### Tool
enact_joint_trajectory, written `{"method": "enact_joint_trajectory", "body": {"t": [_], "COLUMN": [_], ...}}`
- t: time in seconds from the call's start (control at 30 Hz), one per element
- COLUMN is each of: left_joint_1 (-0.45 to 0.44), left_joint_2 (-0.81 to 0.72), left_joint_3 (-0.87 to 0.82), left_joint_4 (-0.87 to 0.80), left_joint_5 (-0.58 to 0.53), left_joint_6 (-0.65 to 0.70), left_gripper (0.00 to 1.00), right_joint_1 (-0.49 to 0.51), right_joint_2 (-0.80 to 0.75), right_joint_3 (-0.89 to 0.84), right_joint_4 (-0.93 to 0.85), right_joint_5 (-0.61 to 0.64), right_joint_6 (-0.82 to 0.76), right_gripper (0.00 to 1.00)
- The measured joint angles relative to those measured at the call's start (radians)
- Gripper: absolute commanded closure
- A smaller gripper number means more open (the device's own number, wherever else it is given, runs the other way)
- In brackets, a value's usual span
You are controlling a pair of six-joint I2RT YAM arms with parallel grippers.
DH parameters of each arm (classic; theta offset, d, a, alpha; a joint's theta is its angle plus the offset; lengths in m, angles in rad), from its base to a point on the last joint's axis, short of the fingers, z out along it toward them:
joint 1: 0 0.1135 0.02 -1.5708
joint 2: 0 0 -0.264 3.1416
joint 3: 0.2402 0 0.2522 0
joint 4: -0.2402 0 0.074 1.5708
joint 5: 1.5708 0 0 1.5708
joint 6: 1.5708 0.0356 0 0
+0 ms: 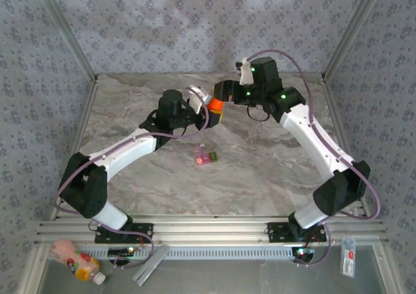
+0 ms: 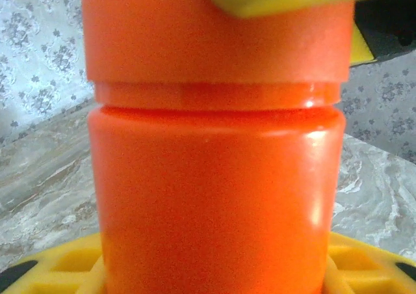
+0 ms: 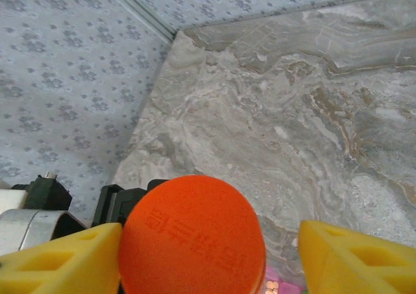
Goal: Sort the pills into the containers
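A small orange bottle (image 1: 215,104) is held above the back middle of the marble table, and my left gripper (image 1: 209,110) is shut on its body. In the left wrist view the bottle (image 2: 214,177) stands upright between the yellow fingers (image 2: 58,268). My right gripper (image 1: 221,92) reaches in from the right at the bottle's cap (image 3: 192,239). It stands open: one finger (image 3: 62,261) lies against the cap, the other finger (image 3: 354,255) is well apart. The containers (image 1: 205,156), a tiny pink and green case, lie on the table in front of the bottle; a pink corner (image 3: 286,287) shows below the cap.
Patterned walls and metal posts (image 1: 68,37) close in the table on three sides. On the shelf in front of the arm bases lie a pink drink bottle (image 1: 75,259), a grey bar (image 1: 151,263) and a white packet (image 1: 349,256).
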Motion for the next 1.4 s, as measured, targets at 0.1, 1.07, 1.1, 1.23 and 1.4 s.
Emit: {"method": "enact_joint_trajectory", "body": {"t": [0.1,1.07,1.1,1.23,1.4], "left_joint_1": [-0.005,0.066,0.066,0.066,0.066], "left_joint_2": [-0.005,-0.047,-0.047,-0.047,-0.047], "left_joint_3": [-0.002,0.038,0.038,0.038,0.038], "left_joint_4": [0.012,-0.152,-0.152,-0.152,-0.156], "left_joint_5": [0.015,0.366,0.366,0.373,0.373], "left_joint_6": [0.007,0.045,0.045,0.045,0.045], "left_gripper": [1.00,1.00,1.00,1.00,1.00], "right_joint_1": [-0.062,-0.065,-0.060,-0.059,-0.058], "right_joint_2": [-0.059,0.105,0.111,0.123,0.125], "right_joint_3": [-0.038,0.283,0.284,0.286,0.287], "right_joint_4": [0.034,-0.367,-0.373,-0.389,-0.398], "right_joint_5": [-0.081,-0.351,-0.351,-0.346,-0.346], "right_joint_6": [0.002,-0.534,-0.538,-0.548,-0.552], "right_gripper": [0.21,0.21,0.22,0.25,0.36]}}
